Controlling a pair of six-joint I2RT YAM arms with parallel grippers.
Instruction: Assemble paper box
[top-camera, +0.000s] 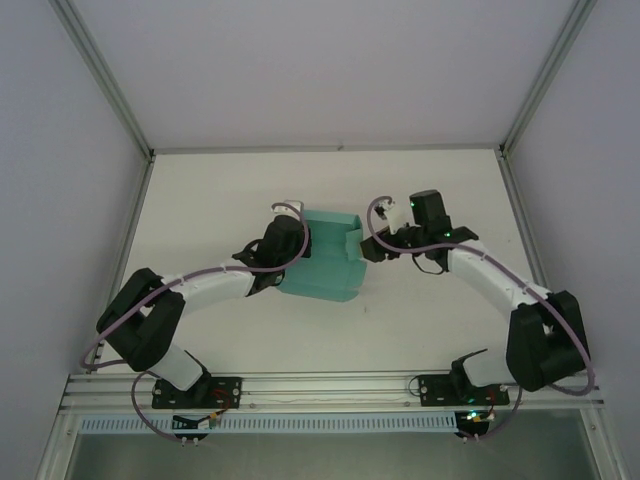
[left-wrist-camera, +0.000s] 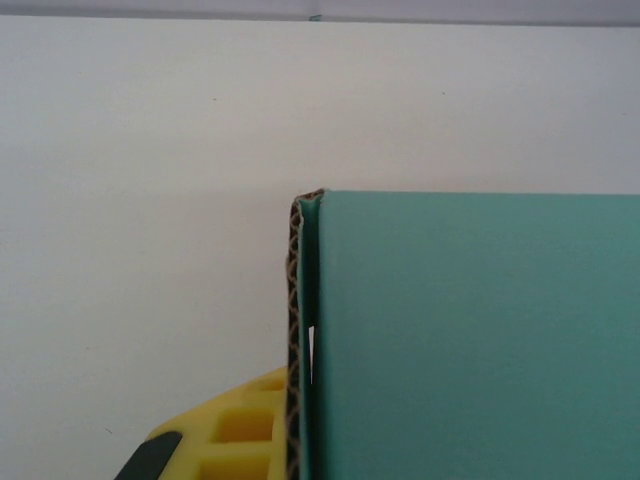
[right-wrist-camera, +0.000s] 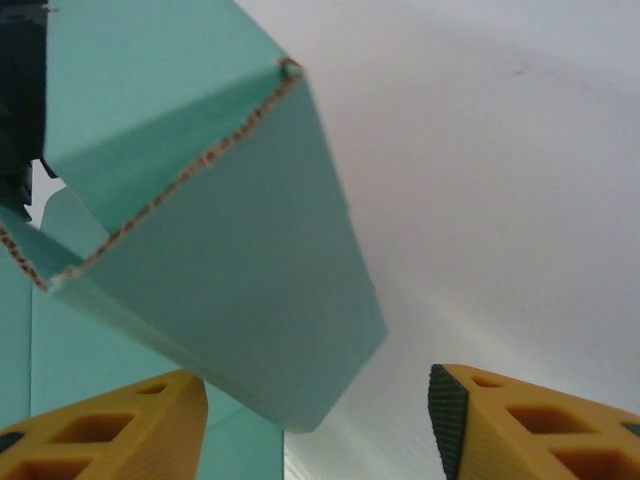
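Nearest in the overhead view, the aluminium rail (top-camera: 330, 385) ran across the bottom of the frame, with the two arm bases bolted to it. From there the arms reached up toward the centre of the white desk (top-camera: 210, 190), one from the lower left and one from the lower right.

The left tool (top-camera: 292, 250) sat at the left edge of the paper box (top-camera: 325, 262), just left of the frame's centre. In the left wrist view one yellow finger (left-wrist-camera: 245, 430) showed at the bottom, pressed against the outside of the box's upright corrugated edge. The teal panel covered the other finger. The left tool was clenched on that wall of the box.

The right tool (top-camera: 373, 246) stood just right of the box, at its raised right-hand end. In the right wrist view its two yellow fingers (right-wrist-camera: 110, 430) were spread at the bottom corners of the frame. A folded teal flap of the box came down from the upper left, and its tip lay close to the left finger. Bare desk showed between the flap and the right finger, so the right tool was released and gripped nothing.

The box lay partly folded on the desk, with its far wall and right end standing up. Beyond it the desk ran to the pale back wall at the top of the frame.
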